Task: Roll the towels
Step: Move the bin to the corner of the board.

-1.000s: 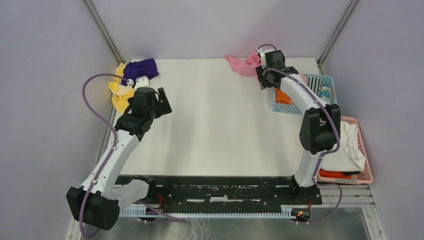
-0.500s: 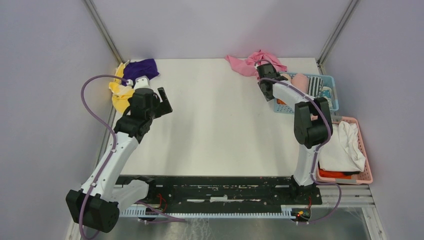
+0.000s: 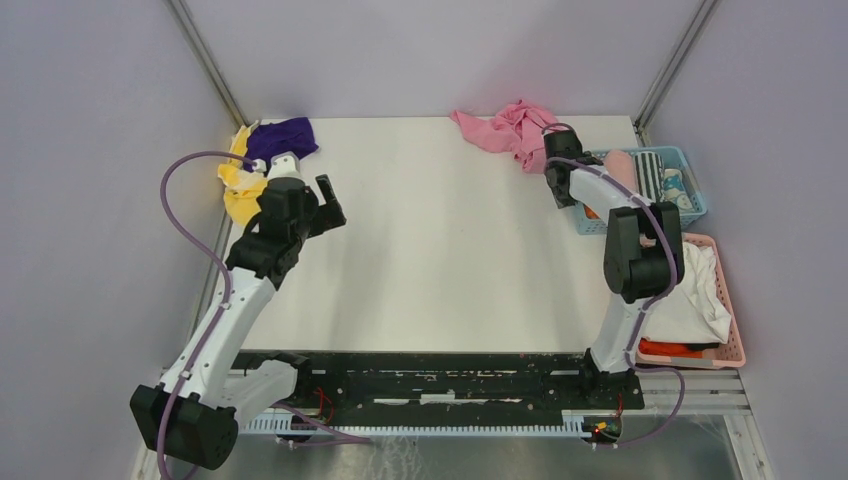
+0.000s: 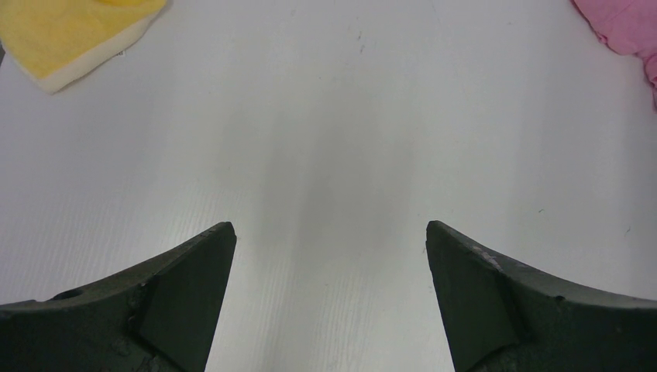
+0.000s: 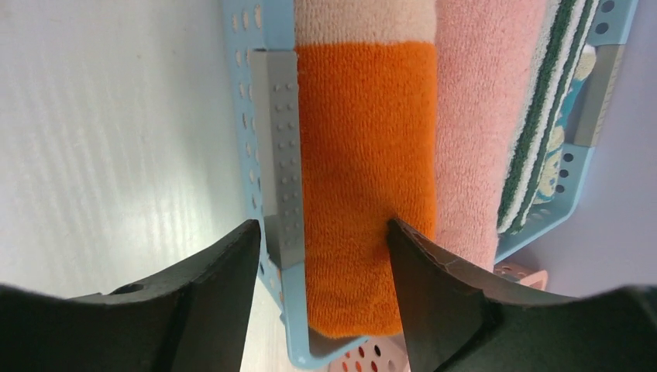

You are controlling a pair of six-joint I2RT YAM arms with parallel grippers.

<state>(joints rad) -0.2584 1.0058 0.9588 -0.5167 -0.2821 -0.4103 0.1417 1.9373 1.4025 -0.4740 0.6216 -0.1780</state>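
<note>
A crumpled pink towel [image 3: 515, 128] lies at the table's back edge; its corner shows in the left wrist view [image 4: 627, 23]. Yellow [image 3: 240, 190] and purple [image 3: 283, 135] towels lie at the back left. A blue basket [image 3: 690, 195] holds rolled towels: orange [image 5: 356, 155], pink [image 5: 472, 116] and green-striped [image 5: 542, 116]. My right gripper [image 3: 560, 190] straddles the basket's left wall [image 5: 246, 155], one finger outside it and the other pressed into the orange roll [image 5: 321, 225]. My left gripper [image 3: 330, 205] is open and empty over bare table [image 4: 329, 232], right of the yellow towel [image 4: 70, 31].
A pink basket [image 3: 735, 330] with white cloth [image 3: 690, 290] and an orange piece stands at the right edge, just in front of the blue basket. Metal frame posts rise at both back corners. The purple walls close in on the sides.
My right gripper has come down and right from the pink towel to the blue basket's left wall, and the basket has slid to the right. The left arm has barely moved.
</note>
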